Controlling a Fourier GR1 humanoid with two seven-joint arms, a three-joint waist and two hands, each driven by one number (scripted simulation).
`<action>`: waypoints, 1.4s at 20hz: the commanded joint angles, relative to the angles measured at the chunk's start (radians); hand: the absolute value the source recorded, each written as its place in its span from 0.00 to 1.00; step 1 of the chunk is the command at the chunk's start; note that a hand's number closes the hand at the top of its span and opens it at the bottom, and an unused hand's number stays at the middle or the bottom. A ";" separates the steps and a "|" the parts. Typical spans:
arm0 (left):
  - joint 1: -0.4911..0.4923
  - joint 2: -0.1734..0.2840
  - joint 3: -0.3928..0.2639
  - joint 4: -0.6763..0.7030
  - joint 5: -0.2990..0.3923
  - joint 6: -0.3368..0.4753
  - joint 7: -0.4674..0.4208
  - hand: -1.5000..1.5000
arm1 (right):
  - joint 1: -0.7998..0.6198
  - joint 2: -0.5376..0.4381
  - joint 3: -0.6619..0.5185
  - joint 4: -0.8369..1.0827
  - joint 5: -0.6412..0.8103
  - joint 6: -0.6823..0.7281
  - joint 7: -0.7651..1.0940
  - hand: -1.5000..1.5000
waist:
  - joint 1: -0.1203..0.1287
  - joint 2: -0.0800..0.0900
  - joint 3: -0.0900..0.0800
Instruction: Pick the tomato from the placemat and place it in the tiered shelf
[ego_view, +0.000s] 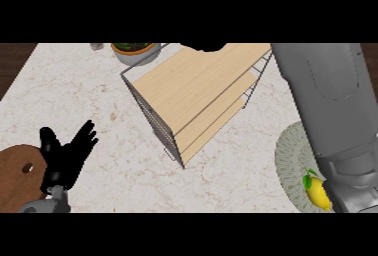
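The tiered shelf (198, 87), light wooden boards in a grey wire frame, stands in the middle of the counter. My right forearm (325, 100) runs up from the lower right. Its black hand (204, 46) shows only partly at the picture's top, over the far edge of the shelf's top board. No tomato is visible; whether that hand holds one is hidden. The round grey-green placemat (290, 155) lies at the right, partly under the forearm. My left hand (66, 155) rests open at the lower left, fingers up.
A yellow lemon (319, 193) with a green leaf lies on the placemat beside my right forearm. A potted plant (136, 50) stands behind the shelf's left corner. A brown wooden cutting board (15, 175) lies at the lower left edge.
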 joint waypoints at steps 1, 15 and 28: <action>-0.006 0.034 0.031 0.025 0.025 -0.042 -0.002 0.50 | -0.054 0.026 -0.088 0.057 -0.065 -0.034 0.044 0.00 | 0.005 0.002 0.000; -0.043 -0.028 -0.007 0.029 -0.037 0.034 -0.002 0.50 | -0.140 -0.020 -0.338 0.114 -0.275 -0.193 0.198 0.00 | -0.006 0.001 0.000; -0.047 -0.017 0.008 0.054 -0.017 -0.017 -0.034 0.50 | -0.140 -0.356 -0.521 0.482 -0.324 -0.149 0.059 0.00 | 0.017 0.012 0.000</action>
